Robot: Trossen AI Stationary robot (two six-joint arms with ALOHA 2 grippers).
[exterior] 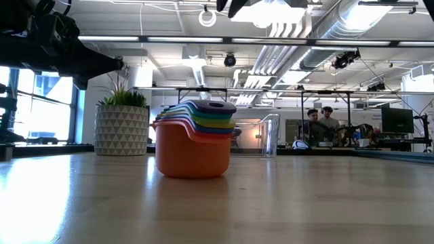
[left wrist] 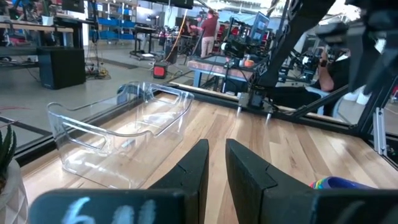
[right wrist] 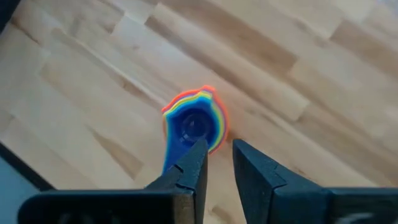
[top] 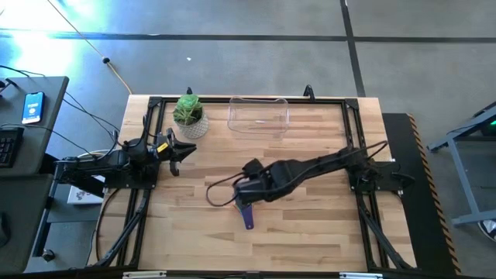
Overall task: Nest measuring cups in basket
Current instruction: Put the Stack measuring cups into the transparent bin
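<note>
While right pincer [right wrist: 216, 163] hangs slightly parted, empty, above nested measuring cups [exterior: 194, 139], stacked handles [top: 248, 217] point toward table's front edge.

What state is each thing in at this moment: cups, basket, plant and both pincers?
Measuring cups: nested in one upright stack on the table, outside the basket, not gripped.
Basket: upright, empty.
Potted plant: upright beside the basket.
Right pincer: above the stack, fingers slightly apart, holding nothing.
Left pincer: waiting near the plant, fingers narrowly apart, holding nothing.

cups [exterior: 194, 135]: orange outermost, rainbow rims | basket [top: 258, 115]: clear | pot [exterior: 121, 129]: white, triangle-patterned
</note>
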